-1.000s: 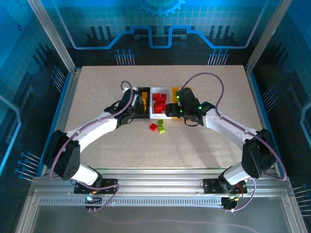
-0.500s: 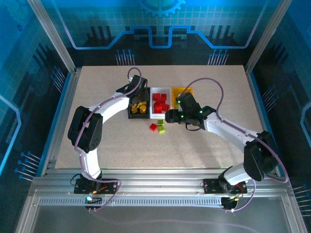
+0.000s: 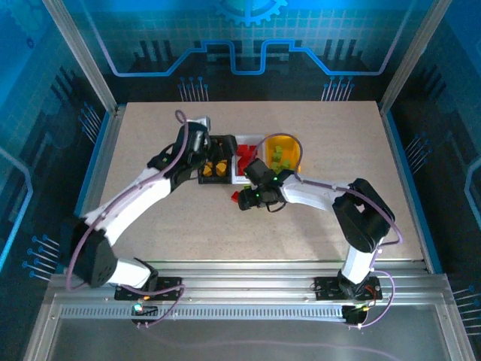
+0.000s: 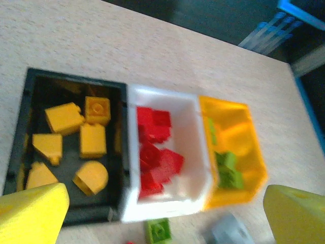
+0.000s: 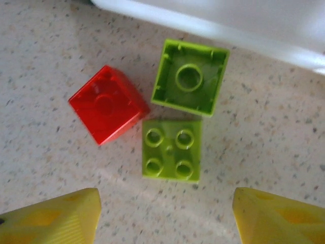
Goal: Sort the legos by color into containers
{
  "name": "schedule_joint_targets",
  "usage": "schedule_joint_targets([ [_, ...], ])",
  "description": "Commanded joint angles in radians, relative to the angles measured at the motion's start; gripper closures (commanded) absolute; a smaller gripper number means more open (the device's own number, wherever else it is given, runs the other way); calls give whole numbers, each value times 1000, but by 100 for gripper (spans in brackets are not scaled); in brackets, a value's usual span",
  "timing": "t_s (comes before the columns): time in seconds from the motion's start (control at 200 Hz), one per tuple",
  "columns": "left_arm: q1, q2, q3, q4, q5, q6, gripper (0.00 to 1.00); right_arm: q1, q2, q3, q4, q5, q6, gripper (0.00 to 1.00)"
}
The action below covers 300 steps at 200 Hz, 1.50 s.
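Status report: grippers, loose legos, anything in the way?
Left gripper open, empty, by black bin. Right gripper open over loose red lego and two green legos. Legos tightly clustered.

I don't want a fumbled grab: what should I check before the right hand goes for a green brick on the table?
1. Right hand open: ok.
2. Studs-up green brick centred ahead of it: ok.
3. Room around that brick: not ok; red brick and upturned green brick crowd it.
4. Yellow bin holds only green: ok.
5. Left hand away from yellow bin: ok, by the black bin.
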Motion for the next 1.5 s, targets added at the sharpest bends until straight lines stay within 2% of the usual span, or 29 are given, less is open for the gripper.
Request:
schedule_joint_targets([
  [0.0, -50, -139, -124, 10, 16, -50, 1, 10, 47, 61, -29, 78, -35, 30],
  [0.185, -96, -361, -329, -20, -36, -137, 1, 16, 118, 102, -35, 93, -51, 36],
  [0.37, -95, -474, -454, -92, -91, -179, 1, 28, 170, 131, -60, 107, -54, 43],
  [0.52, -95, -487, -505, -106, -104, -191, 1, 28, 160, 117, -42, 98, -56, 60],
  [0.635, -91, -484, -524, -89, -114, -178, 1, 29, 90, 74, -27, 68, -67, 69],
  [0.74, -84, -465, -528, -65, -112, -150, 1, 25, -9, 21, -23, 13, -85, 73],
  [0.88, -77, -415, -522, -54, -101, -141, 1, -20, -181, -44, -46, -6, -89, 73],
  [1.056, -72, -360, -530, -25, -72, -153, 1, -163, -313, -22, -84, 6, -88, 71],
  [1.161, -70, -338, -530, -18, -62, -158, 1, -247, -257, 64, -118, 25, -81, 71],
  [1.286, -71, -323, -531, -19, -56, -155, 1, -321, -104, 194, -155, 52, -70, 69],
  [1.496, -68, -306, -536, -21, -25, -153, 1, -360, 130, 415, -236, 85, -62, 64],
])
